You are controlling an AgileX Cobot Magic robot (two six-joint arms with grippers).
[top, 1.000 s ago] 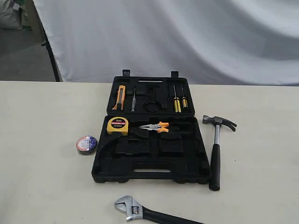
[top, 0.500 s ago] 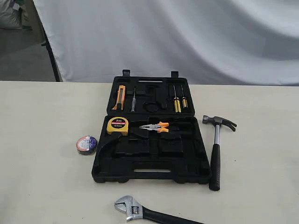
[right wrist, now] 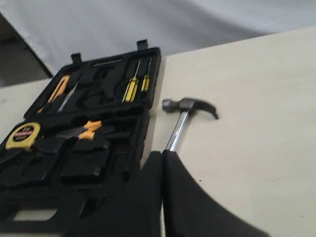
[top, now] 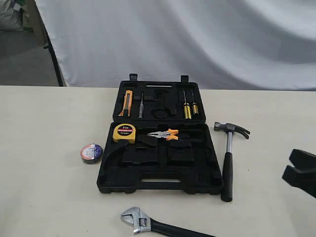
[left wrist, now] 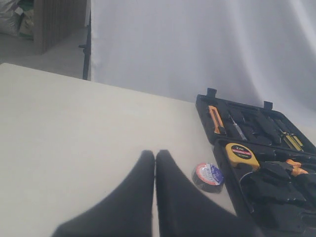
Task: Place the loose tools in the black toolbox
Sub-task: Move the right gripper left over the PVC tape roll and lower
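Hammer (top: 228, 158) lay flat on the table (top: 44, 197), just beside the right side of the open toolbox (top: 158, 186). Its steel head was at the far end and its black handle pointed to the near edge. The right gripper (top: 289, 166) was off to the right of the handle, apart from it and not touching. In the right wrist view, the right gripper (right wrist: 161, 154) had its two fingers pressed together with only a thin line between them. It held nothing, and the hammer (right wrist: 185, 116) lay well away from its tips, lower down on the table.

The wrench (top: 153, 224) lay in front of the toolbox, near the table's front edge, with its silver head to the left. It was well apart from both grippers.

The tape roll (top: 91, 153) sat just beside the left side of the toolbox. In the left wrist view, the left gripper (left wrist: 154, 154) was also closed tight and held nothing. The tape roll (left wrist: 207, 176) was far from its tips.

Inside the toolbox were a yellow tape measure (top: 124, 133) and orange pliers (top: 164, 134). The tape measure said "2 m" on top. The tape roll had a red and white label, but its words were too small to read.
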